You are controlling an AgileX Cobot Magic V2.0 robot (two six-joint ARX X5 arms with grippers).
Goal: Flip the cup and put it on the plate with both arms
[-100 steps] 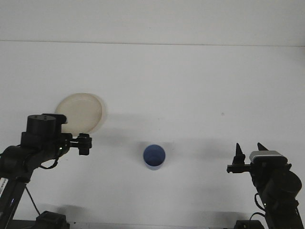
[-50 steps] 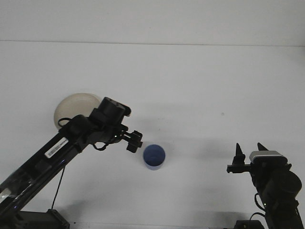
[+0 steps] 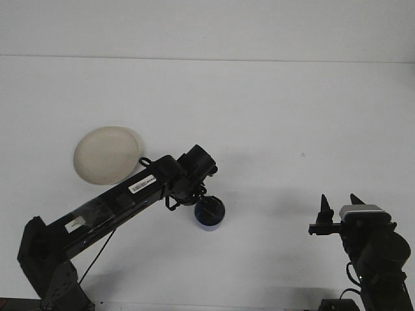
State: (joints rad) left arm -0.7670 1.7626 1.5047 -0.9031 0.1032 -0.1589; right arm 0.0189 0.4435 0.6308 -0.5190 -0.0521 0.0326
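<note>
**Front view: left arm down over the blue cup, right arm parked**

Front view shows the left gripper (image 3: 209, 208) lowered right onto the blue cup (image 3: 210, 222), its dark fingers covering the cup's mouth; whether they are spread or closed on the rim cannot be told from here. The cup stands upright near the middle of the surface (image 3: 272, 116), only its lower wall showing below the fingers. For a sound grasp, my judgement is that the fingers should straddle the cup's wall squarely and close gently, so the cup neither skids nor tips before the lift and turn.

The right gripper (image 3: 338, 205) waits low at the right, well apart from the cup, its two pointed fingers spread and holding nothing.

The cream plate (image 3: 106, 154) lies to the left, behind the left arm's long link, bare and apart from the cup. Open room lies ahead and to the right of the cup. The arm itself crosses the line between cup and plate, so carrying the cup there probably needs height first.
</note>
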